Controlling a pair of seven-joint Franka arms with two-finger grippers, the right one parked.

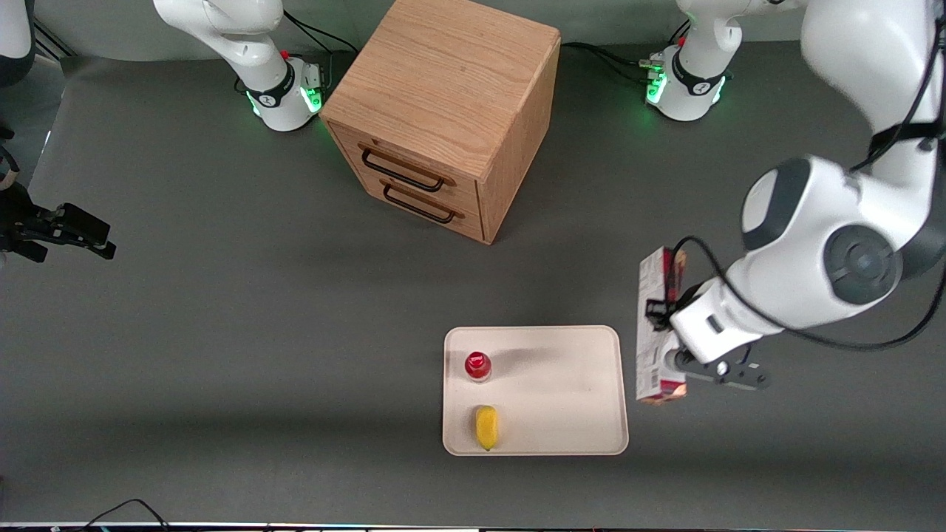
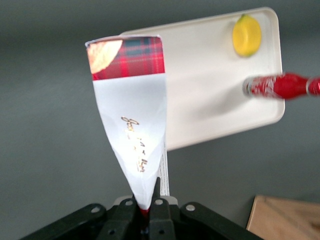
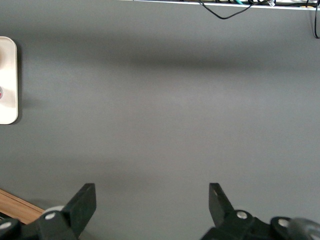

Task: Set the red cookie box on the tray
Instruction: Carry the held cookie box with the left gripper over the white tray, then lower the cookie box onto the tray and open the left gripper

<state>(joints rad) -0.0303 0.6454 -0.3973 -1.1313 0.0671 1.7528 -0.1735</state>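
Observation:
My left gripper (image 1: 660, 326) is shut on the red cookie box (image 1: 657, 332) and holds it in the air beside the tray (image 1: 569, 384), toward the working arm's end of the table. In the left wrist view the box (image 2: 131, 115) stands up from between the gripper's (image 2: 148, 206) black fingers, its white patch and red tartan end in front of the cream tray (image 2: 200, 95). The box hangs over the grey table just outside the tray's rim.
A small red-capped bottle (image 1: 478, 366) and a yellow lemon-like fruit (image 1: 486, 427) sit on the tray's part toward the parked arm. A wooden drawer cabinet (image 1: 443, 111) stands farther from the front camera.

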